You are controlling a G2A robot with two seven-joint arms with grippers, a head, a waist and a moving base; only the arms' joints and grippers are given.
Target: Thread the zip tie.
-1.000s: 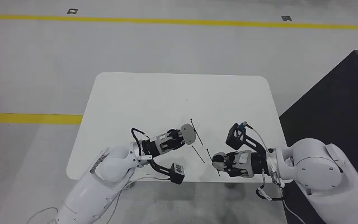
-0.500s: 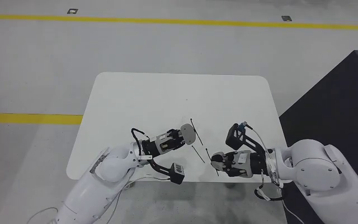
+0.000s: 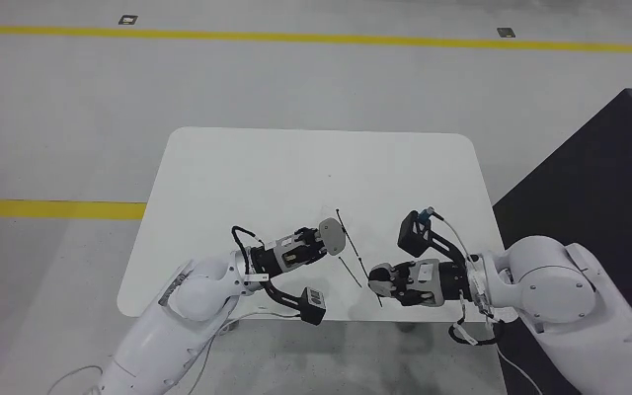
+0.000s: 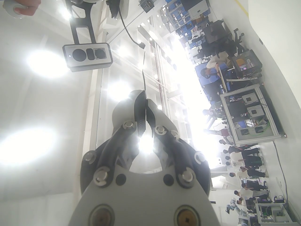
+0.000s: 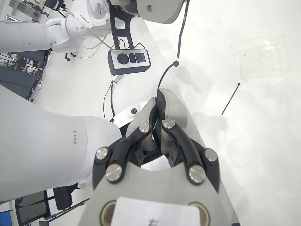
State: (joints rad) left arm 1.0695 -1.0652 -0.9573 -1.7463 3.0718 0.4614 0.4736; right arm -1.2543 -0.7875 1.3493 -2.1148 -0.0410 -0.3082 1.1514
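Near the front edge of the counter (image 3: 296, 163), the two hands are facing each other over the surface. The right hand (image 5: 158, 101) is pinching a zip tie (image 5: 164, 75) between closed fingers. This is leaving its head (image 5: 175, 63) sticking out free, probably so the opening is presenting itself to the other side. The left hand (image 4: 144, 102) is clamping shut on a black strap (image 5: 182, 26), whose pointed tip is hanging just short of that head, nearly lined up but not yet entering it. By my reading, the threading is about to begin and is calling for a small, exact closing move. I cannot tell whether strap and head are forming one tie. The right wrist view is giving the tip-to-head gap plainly, and it is also showing a spare tie (image 5: 230, 99) lying apart on the counter near a clear plastic sheet (image 5: 263, 52). The top view is flattening that gap into thin lines, though it is showing how the arms are meeting. The left wrist view is setting the closed fingertips against glaring ceiling lights.
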